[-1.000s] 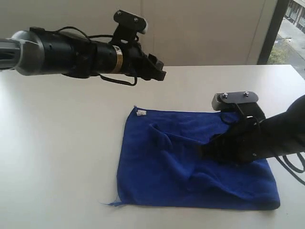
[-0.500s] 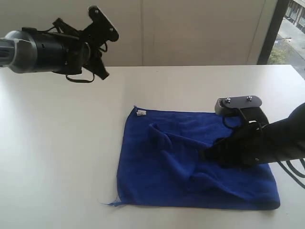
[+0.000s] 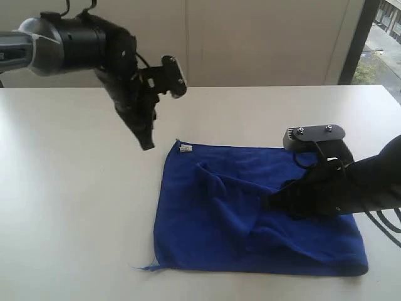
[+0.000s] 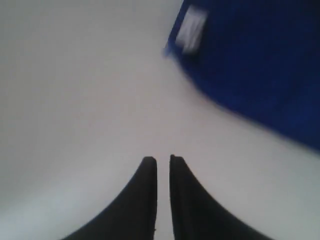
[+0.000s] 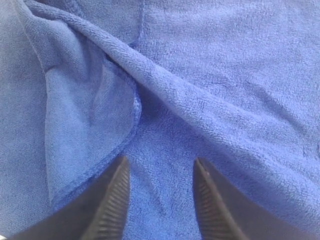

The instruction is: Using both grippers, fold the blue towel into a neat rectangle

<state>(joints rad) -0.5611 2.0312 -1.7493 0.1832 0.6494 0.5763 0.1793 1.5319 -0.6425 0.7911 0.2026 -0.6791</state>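
Left claw (image 4: 162, 160) hung nearly closed, empty, at 10 o'clock of blue towel (image 3: 207, 232); right claw (image 5: 160, 162) stood part open over rumpled fold (image 5: 165, 85); flattening fold first seemed wise

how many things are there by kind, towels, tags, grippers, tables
blue towel: 1
white tag: 1
grippers: 2, left gripper and right gripper
table: 1
total: 5

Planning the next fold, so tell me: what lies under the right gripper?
The rumpled towel lies under the right gripper, a raised fold just ahead of its open fingers. The arm hides the cloth right beneath it, and the towel covers the table there.
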